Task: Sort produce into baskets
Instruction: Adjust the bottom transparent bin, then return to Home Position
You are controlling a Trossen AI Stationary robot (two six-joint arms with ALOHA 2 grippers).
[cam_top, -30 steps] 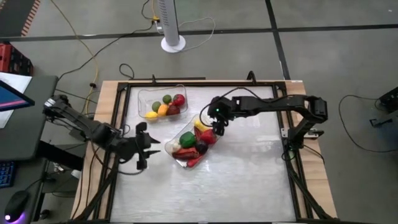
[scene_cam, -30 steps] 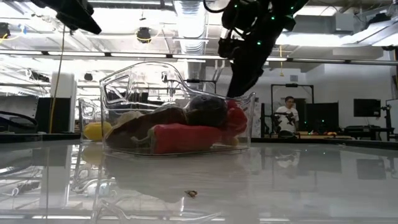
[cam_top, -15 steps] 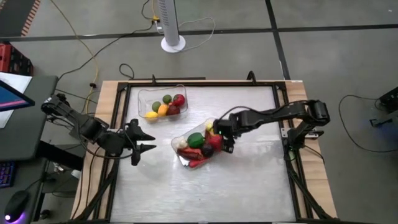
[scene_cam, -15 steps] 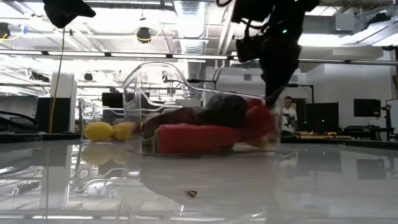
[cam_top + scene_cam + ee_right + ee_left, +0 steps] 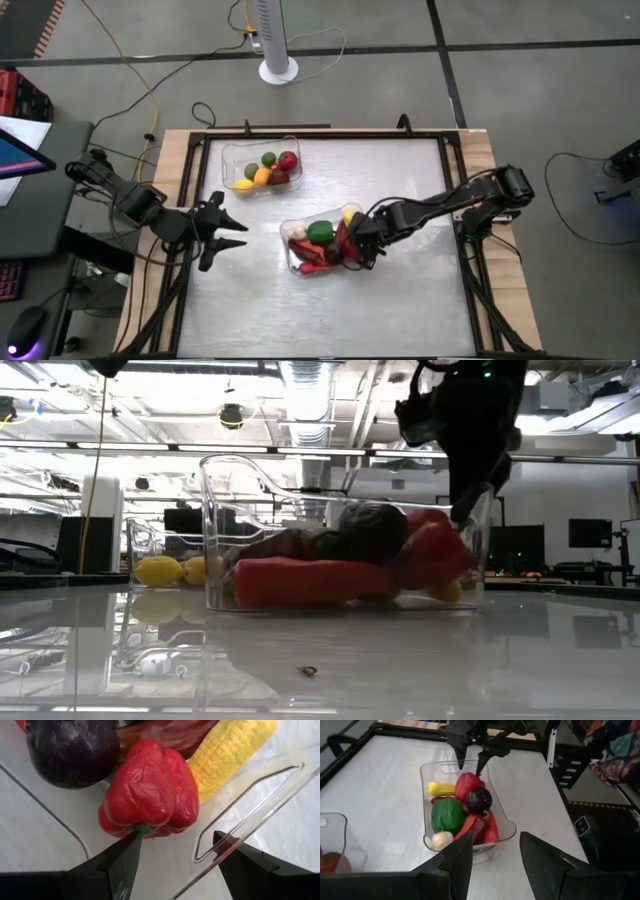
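Observation:
A clear basket (image 5: 292,258) lies mid-table holding produce: a green pepper (image 5: 320,232), a red pepper (image 5: 150,790), a dark purple piece (image 5: 70,750), yellow corn (image 5: 230,750) and long red pieces (image 5: 300,582). My right gripper (image 5: 362,245) points down at this basket's right end, open, its fingers astride the end wall. A second clear basket (image 5: 232,152) at the far left holds several round pieces. My left gripper (image 5: 238,228) hovers above the table left of the near basket, open, with nothing between its fingers (image 5: 495,845). My right gripper comes from above at the basket's right end wall with its handle slot (image 5: 240,805). One finger (image 5: 117,862) stands inside beside the red pepper, the other (image 5: 240,862) outside. The gap is wider than the wall. The basket rests flat on the table.
A black frame (image 5: 455,180) edges the white table. A fan's round base (image 5: 278,70) stands on the floor beyond the far edge. A small scrap (image 5: 308,671) lies on the near part of the table. Open tabletop lies near and to the right.
My right gripper has swung toward the table's near edge, rolling its wrist, and has dragged the basket's right end along. The basket has turned about on the table from slanting to lying left to right, produce still inside. My left gripper has risen.

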